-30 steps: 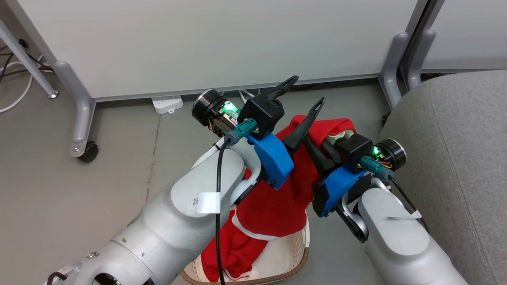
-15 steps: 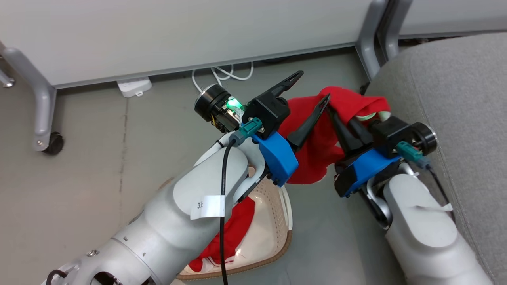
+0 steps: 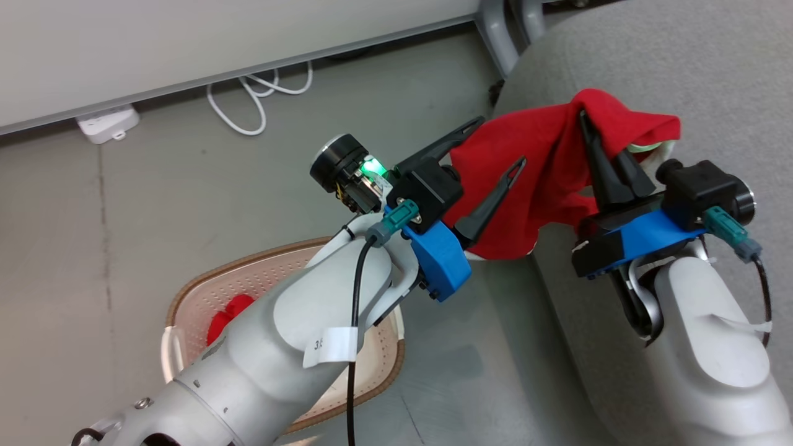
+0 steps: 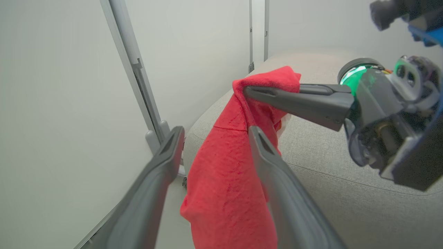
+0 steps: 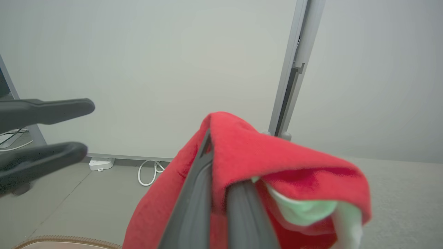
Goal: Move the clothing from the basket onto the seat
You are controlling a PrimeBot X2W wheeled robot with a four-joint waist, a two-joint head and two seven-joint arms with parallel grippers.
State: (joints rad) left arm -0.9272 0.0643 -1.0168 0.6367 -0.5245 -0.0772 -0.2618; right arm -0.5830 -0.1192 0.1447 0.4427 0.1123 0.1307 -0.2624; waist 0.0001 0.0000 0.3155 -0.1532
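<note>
right gripper (image 3: 595, 142): clamped on 1 red garment (image 3: 545, 167), hanging above seat (image 3: 681, 62) edge | left gripper (image 3: 502, 141): spread wide, empty | fabric judged light, limp, non-fragile: pinch a bunched fold | 2nd garment (image 3: 226, 313): in basket (image 3: 186, 297)

L arm rises from lower left, pale forearm angled up-right, green light lit at wrist. The left gripper (image 3: 502, 141) has fingers spread wide, pointing up-right. R arm comes up from lower right. The right gripper (image 3: 591, 127) points up, fingers pinched together on a fold of the red garment (image 3: 545, 167).
</note>
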